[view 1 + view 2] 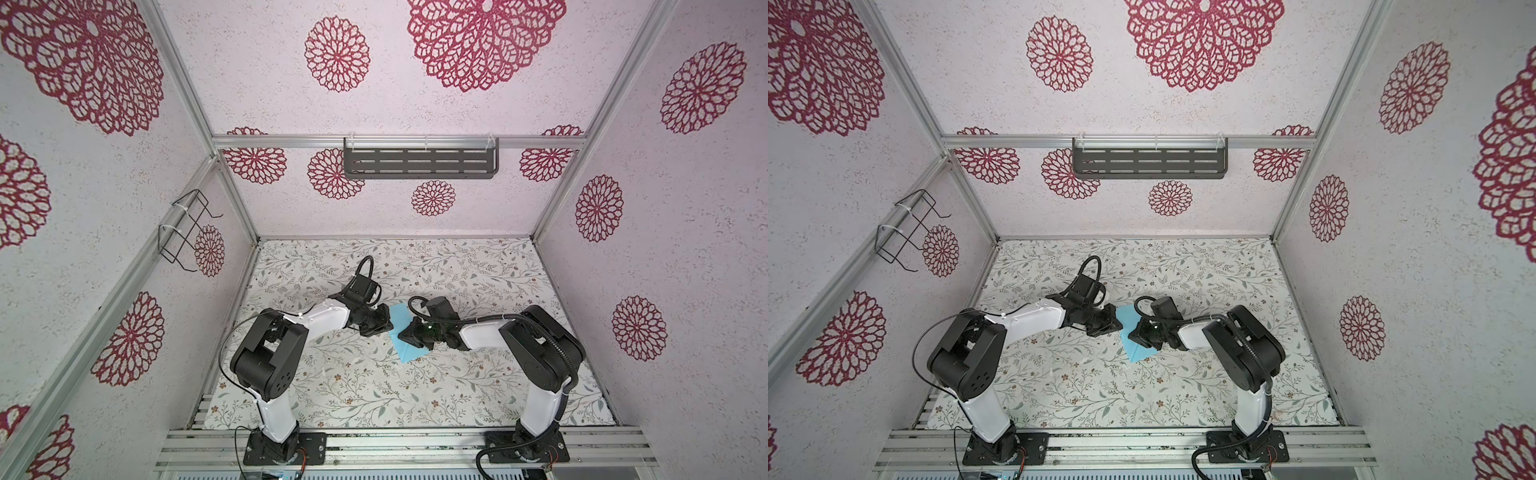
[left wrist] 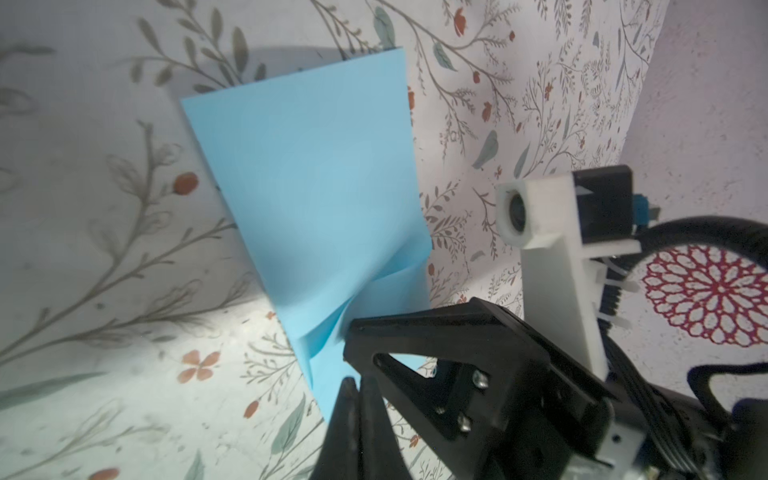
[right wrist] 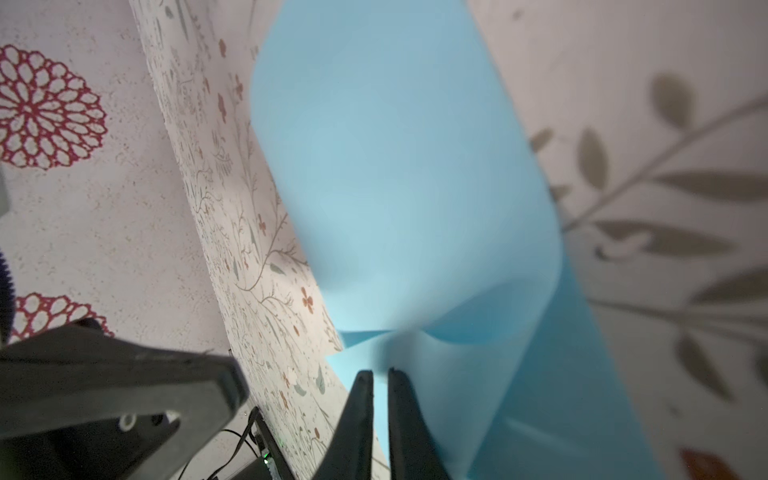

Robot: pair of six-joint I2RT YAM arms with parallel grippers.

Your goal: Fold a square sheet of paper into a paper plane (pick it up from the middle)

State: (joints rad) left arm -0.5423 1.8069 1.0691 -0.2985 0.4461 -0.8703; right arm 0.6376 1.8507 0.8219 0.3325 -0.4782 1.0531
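**Top views.** In both top views the square sheet of paper (image 1: 405,318) (image 1: 1128,318) sits just below frame centre, over the floral table (image 1: 332,395). It lies between the left gripper (image 1: 388,328) and the right gripper (image 1: 402,336), whose tips nearly meet. Only the sheet's upper and lower parts show past the grippers, and no dart shape is formed yet.

**Left wrist view.** The sheet (image 2: 316,187) stands raised through the frame centre. At lower centre the right gripper (image 2: 353,332) is clenched on the paper, and wrinkles fan out from its tip. At the bottom edge the left gripper (image 2: 359,384) has its jaws pressed together. The sheet's lower corner passes beneath them, so it is not pinched there.

**Right wrist view.** The right gripper (image 3: 379,374) at bottom centre shows a thin gap filled with blue. The sheet (image 3: 399,187) bulges above it, blurred.

**Procedure (judgement).** The step is probably setting the centre crease.
- Pinch with the left gripper too, both pinches on one line.
- Draw them apart gently to flatten the wrinkles.
- Avoid twisting, which could tear the thin paper.
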